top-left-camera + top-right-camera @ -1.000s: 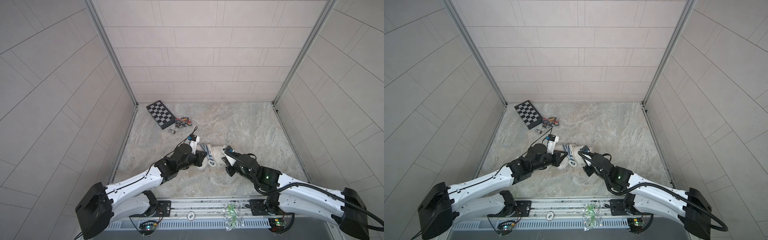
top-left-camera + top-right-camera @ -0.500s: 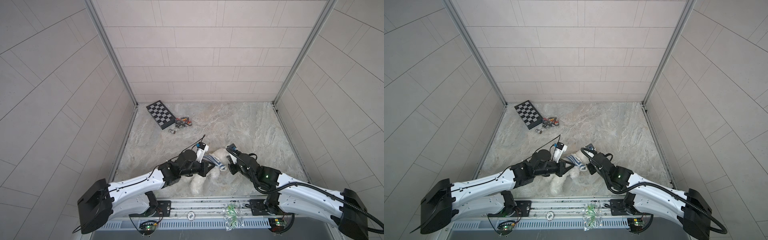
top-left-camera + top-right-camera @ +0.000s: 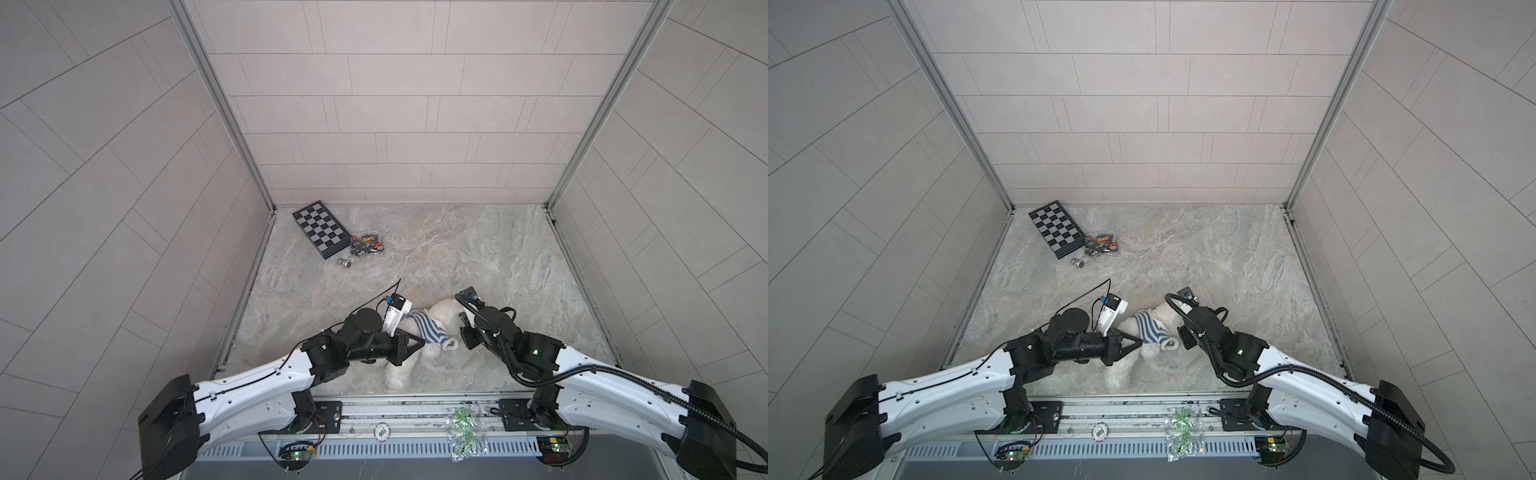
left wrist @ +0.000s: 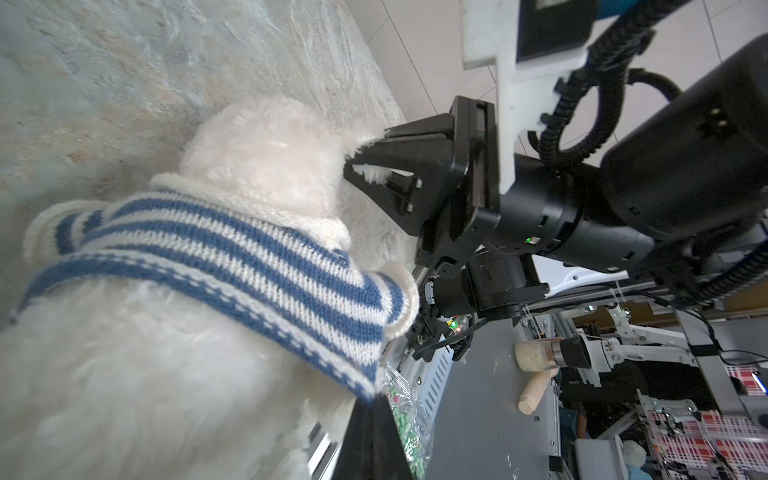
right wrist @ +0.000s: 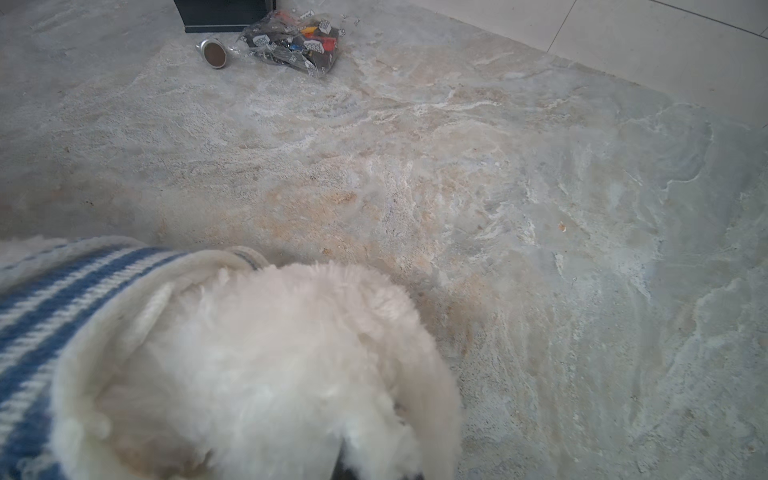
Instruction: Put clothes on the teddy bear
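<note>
A fluffy white teddy bear (image 3: 444,311) lies low in the middle of both top views, on the marble table (image 3: 478,257), between the two arms. A blue-and-white striped shirt (image 3: 424,330) sits round its neck and upper body. The left gripper (image 3: 422,343) is clenched on the shirt's hem. The right gripper (image 4: 365,156) pinches fur at the bear's head. A chessboard (image 3: 320,228) lies at the table's upper left.
</note>
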Tool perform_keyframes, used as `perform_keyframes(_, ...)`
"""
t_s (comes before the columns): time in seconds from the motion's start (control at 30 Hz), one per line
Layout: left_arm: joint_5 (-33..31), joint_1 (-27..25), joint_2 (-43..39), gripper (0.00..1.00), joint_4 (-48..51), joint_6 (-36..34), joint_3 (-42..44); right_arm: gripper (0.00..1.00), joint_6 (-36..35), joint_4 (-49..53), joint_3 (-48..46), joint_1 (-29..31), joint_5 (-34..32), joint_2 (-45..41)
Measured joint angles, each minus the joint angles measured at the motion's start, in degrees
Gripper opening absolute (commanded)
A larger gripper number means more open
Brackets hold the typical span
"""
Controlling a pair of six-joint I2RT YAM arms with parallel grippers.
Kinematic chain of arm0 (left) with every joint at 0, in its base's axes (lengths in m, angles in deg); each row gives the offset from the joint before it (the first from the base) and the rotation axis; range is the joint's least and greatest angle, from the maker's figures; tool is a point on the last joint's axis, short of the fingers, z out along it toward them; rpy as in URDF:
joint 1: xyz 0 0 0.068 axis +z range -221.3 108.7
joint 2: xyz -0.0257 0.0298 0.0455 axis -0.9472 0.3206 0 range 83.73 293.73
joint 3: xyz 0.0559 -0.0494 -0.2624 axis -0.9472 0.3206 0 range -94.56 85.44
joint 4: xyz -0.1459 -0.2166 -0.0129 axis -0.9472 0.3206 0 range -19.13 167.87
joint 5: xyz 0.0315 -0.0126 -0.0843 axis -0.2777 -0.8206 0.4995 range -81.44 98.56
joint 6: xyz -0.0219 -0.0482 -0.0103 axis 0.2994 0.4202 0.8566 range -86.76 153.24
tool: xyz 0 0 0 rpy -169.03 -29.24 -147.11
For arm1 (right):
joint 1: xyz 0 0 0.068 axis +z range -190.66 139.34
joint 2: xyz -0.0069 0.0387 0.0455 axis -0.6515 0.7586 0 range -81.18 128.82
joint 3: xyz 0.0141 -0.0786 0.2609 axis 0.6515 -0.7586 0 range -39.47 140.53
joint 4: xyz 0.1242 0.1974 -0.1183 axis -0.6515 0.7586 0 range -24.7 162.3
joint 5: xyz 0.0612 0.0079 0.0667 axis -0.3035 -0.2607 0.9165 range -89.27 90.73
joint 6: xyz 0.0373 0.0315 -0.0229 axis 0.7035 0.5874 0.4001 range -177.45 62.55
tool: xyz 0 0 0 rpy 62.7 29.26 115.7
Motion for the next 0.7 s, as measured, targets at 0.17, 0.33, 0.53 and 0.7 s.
perform_keyframes(0.17,1.64,0.00,0.00,0.00,-0.50,0.20,0.02,0.00,0.39,0.48,0.00,0.00,-0.42,-0.04)
perform_keyframes(0.33,1.36,-1.62,1.46,0.00,1.90,-1.44,-0.28,0.00,0.68,0.61,0.00,0.00,-0.57,-0.04)
perform_keyframes(0.53,1.60,-4.48,8.48,0.00,1.84,-3.02,-2.97,0.00,0.87,1.64,0.00,-0.02,-1.25,-0.04)
perform_keyframes(0.7,1.49,-2.32,4.98,0.00,6.27,-5.55,-2.95,0.00,1.09,3.56,0.00,-1.31,-1.03,-0.70)
